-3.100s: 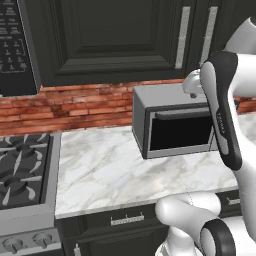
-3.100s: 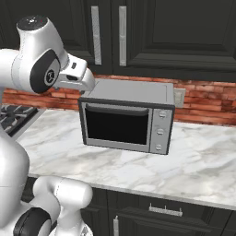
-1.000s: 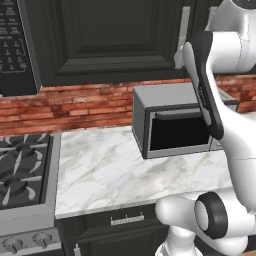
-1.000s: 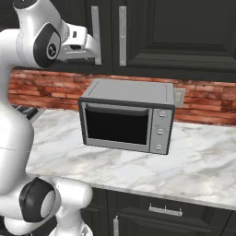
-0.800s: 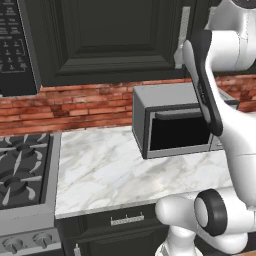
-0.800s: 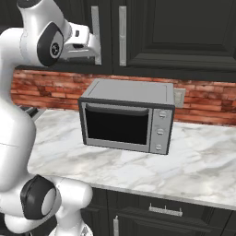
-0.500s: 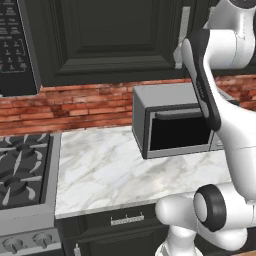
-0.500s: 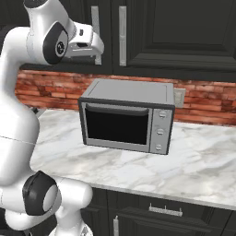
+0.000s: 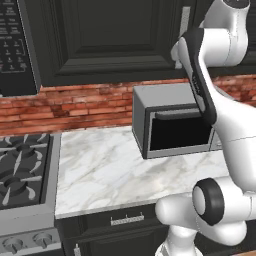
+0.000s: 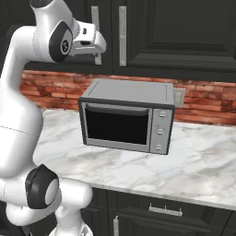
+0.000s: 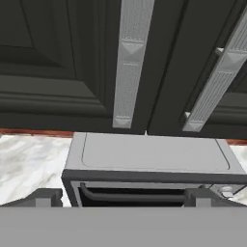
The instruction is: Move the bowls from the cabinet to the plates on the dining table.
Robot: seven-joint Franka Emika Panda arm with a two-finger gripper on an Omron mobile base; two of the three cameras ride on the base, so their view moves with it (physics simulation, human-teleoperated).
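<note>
Because the bowls sit behind closed doors, the arm has raised its gripper [image 10: 97,50] to the cabinet [image 9: 115,45], jaws wide and empty, just short of the left door's handle [image 11: 129,62] above the toaster oven, likely to pull it open.

The cabinet [image 10: 184,32] doors are closed, so its inside is hidden, the 2 handles [image 11: 129,62] run off the hand view's top edge, and the arm covers the toaster oven's [image 9: 172,125] right end in the left base view.
</note>
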